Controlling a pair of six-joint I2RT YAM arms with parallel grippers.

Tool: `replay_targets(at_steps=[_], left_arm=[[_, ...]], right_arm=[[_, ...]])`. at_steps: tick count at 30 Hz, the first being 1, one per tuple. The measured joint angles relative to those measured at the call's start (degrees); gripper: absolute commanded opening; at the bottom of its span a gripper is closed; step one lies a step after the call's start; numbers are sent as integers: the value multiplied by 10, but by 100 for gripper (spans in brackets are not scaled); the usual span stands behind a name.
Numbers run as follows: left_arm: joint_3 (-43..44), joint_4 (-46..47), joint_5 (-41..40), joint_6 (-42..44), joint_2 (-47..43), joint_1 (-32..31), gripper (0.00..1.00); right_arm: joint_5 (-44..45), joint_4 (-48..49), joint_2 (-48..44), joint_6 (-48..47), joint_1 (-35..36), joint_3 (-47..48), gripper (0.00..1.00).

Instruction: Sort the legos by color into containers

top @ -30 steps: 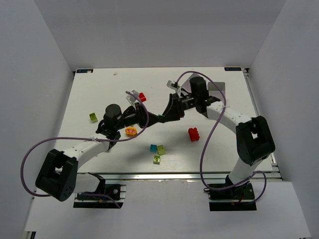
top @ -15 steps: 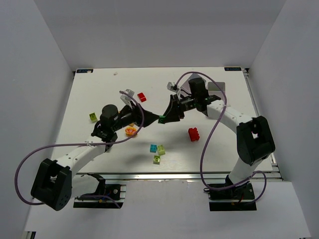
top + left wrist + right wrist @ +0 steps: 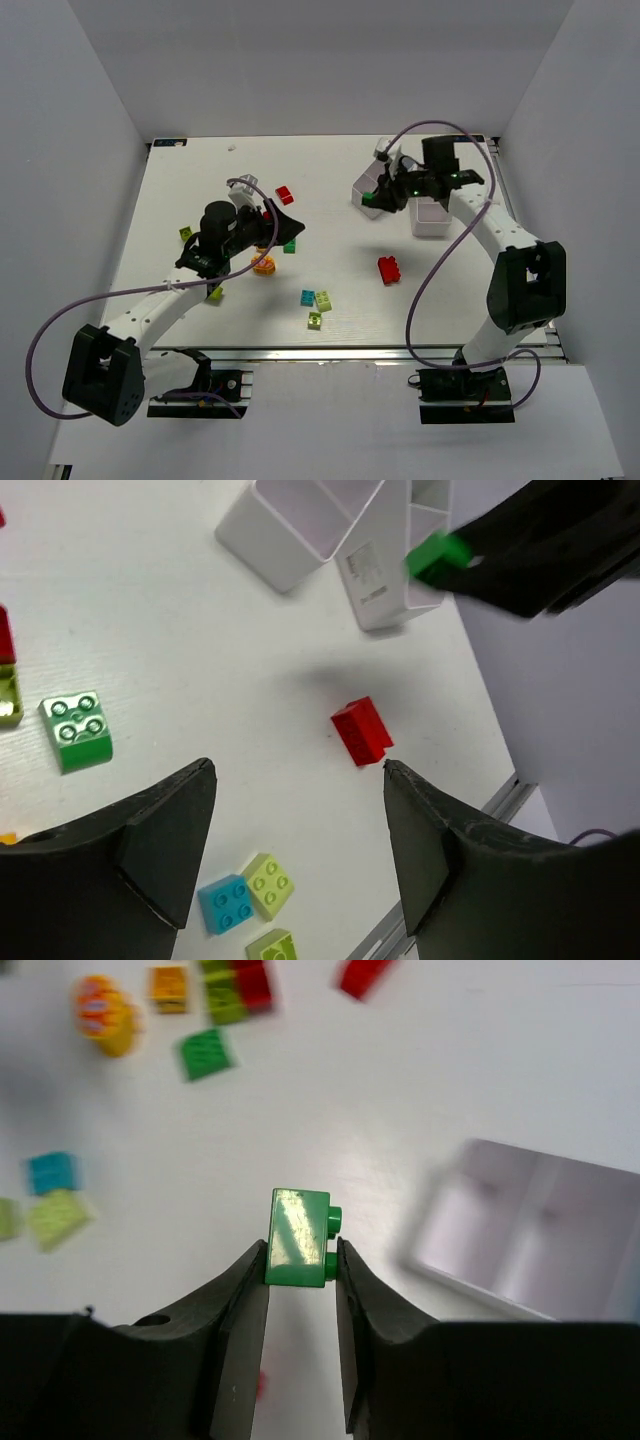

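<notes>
Green lego (image 3: pixel 298 1238) in R pincer (image 3: pixel 300 1262), wrist-cam

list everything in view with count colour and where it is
table: one, white, under everything
trays: two, white, far right
held brick: one, green, in right hand
loose brick: one, green, by left hand
red bricks: at least two, red, centre-right, far centre
cyan brick: one, cyan, front centre
lime bricks: at least four, lime, front centre and left
orange-yellow pieces: cluster, count unclear, under left arm
left hand: one, black, open, empty
right hand: one, black, shut on held brick
</notes>
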Motion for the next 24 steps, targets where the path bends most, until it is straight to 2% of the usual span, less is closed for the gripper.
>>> replay_targets(at_steps=[7,12,16,24], left_arm=[[15,-71,-24,5,16,0,77],[15,-84,-31,7,16,0,77],[15,-86,-34,7,13,0,77],[7,-87,-40,7,-4,0,77]], right_arm=[[140,-21,0,-146,-86,68,0],[216,-18,6,-238,-105,70,0],[253,-12,19,-284,-112,70,1],[286,-12,68,-329,-126,70,11]])
